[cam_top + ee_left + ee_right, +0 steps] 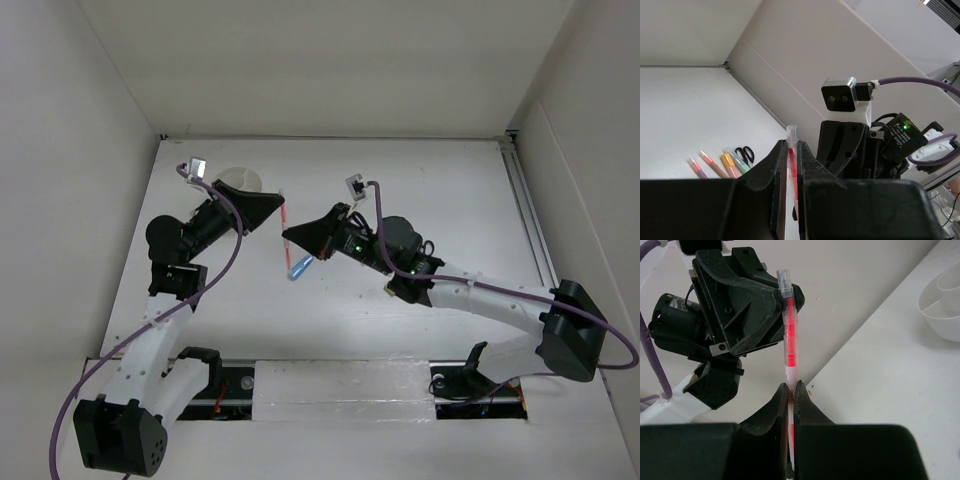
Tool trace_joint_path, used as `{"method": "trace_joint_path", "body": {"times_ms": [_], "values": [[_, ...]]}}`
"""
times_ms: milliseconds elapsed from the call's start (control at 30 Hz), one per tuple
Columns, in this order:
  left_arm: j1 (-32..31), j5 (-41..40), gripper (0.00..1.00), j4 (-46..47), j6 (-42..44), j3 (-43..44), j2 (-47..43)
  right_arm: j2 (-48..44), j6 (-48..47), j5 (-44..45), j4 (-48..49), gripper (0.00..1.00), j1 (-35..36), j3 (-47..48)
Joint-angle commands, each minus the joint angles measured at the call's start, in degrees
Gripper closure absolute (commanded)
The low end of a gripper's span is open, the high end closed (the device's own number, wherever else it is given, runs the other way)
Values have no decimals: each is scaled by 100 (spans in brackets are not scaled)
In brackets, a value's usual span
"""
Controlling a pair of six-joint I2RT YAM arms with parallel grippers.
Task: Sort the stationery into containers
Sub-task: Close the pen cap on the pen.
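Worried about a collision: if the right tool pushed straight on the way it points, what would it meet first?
Probably the left tool, gripping the same red pen directly ahead; the gap between them is hard to judge.

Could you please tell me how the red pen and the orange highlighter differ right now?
The red pen is clamped by the left gripper and right gripper; the orange highlighter lies untouched on the table. The red pen looks slimmer, the orange highlighter thicker. Neither is in the white cup.
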Motion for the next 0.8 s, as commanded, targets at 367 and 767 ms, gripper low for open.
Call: {"method": "trace_joint_path", "body": {"times_ms": [367,767], "values": [[-210,258,100,57,420,-7,-436,-404,16,1,235,100,-86,201],[-210,495,100,145,166,-69,-322,-456,86,-166,779,100,-86,69]]}}
